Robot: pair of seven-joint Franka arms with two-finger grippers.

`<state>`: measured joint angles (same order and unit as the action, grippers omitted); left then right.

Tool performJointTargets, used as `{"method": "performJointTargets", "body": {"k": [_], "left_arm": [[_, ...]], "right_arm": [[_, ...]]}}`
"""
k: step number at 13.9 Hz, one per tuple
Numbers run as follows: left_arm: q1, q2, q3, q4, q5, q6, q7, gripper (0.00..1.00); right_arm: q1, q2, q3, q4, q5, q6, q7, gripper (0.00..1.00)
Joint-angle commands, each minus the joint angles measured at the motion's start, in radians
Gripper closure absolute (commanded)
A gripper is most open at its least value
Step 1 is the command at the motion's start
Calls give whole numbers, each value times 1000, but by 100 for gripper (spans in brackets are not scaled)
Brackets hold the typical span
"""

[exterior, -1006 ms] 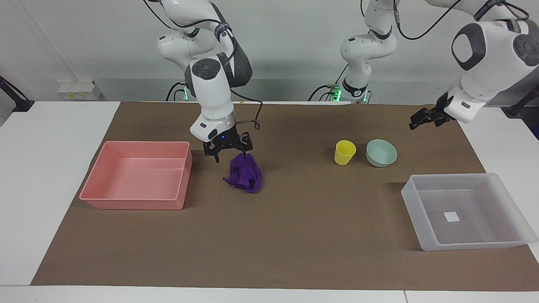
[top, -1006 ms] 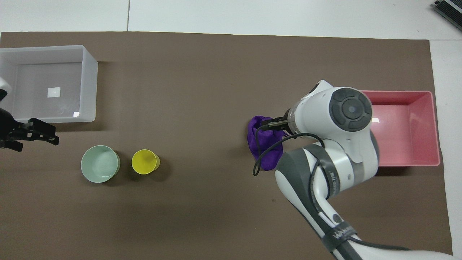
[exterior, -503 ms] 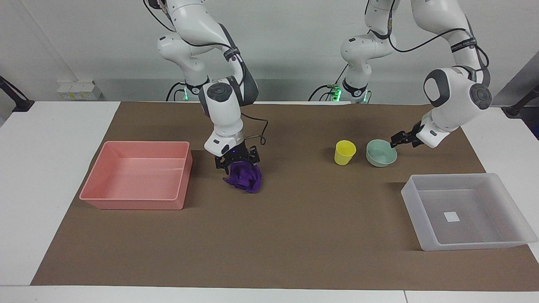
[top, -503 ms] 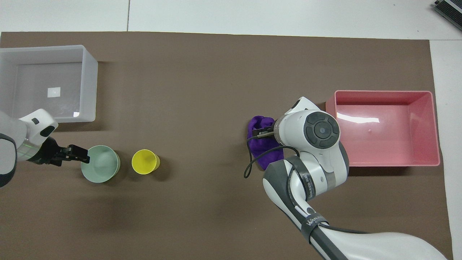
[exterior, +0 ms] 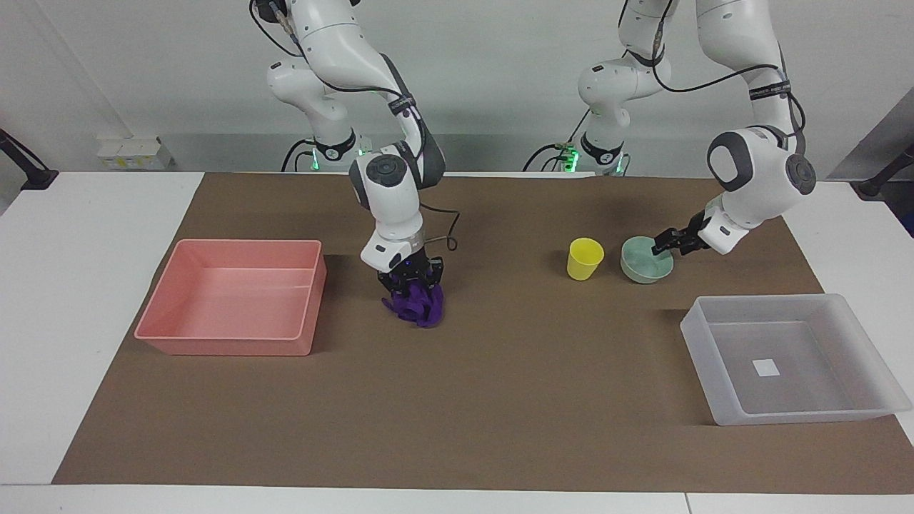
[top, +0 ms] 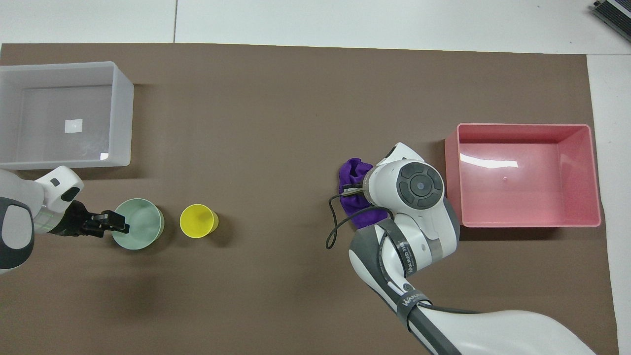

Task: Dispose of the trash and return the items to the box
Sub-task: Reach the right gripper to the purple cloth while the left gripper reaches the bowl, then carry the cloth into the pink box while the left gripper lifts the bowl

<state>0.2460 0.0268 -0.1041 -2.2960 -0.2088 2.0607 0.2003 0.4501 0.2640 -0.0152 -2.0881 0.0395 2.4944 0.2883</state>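
Note:
The purple wad of trash [exterior: 423, 308] lies on the brown mat beside the pink tray [exterior: 228, 344]. My right gripper [exterior: 412, 284] is down on top of the wad, pressed into the fabric. In the overhead view my right arm covers part of the wad [top: 351, 171]. The mint-green bowl [exterior: 643, 265] and yellow cup [exterior: 585, 258] stand side by side toward the left arm's end. My left gripper [exterior: 664, 248] is open at the bowl's rim [top: 140, 232], one finger over the inside [top: 118, 227]. The translucent box [exterior: 696, 335] holds nothing.
The pink tray [top: 451, 177] holds nothing and stands at the right arm's end. The translucent box [top: 123, 123] stands at the left arm's end, farther from the robots than the bowl and the cup [top: 198, 221]. A brown mat [exterior: 500, 400] covers the table.
My right gripper came down onto the purple wad and pressed into it. My left gripper came down from above the mat's edge to the bowl's rim.

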Motion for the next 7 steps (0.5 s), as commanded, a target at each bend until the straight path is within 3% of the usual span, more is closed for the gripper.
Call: {"method": "performJointTargets", "body": {"k": [1,2,3,7], "left_arm": [[12,24,-6,-5,-24,29,24,80],[6,24,-6,3,-24,18,25,94],[12,24,-6,15,-24,6,24,100],[21,25,-5,108,-24,-115,22,100]], "right_arm": [[-8,-29,0,37,17,-96,70,100],[-7,-40,-3,69,16,-153,115,100],[-7,-45,-3,106,16,-201,153,100],[-8,-81,-6,258,7,-375,255,100]]}}
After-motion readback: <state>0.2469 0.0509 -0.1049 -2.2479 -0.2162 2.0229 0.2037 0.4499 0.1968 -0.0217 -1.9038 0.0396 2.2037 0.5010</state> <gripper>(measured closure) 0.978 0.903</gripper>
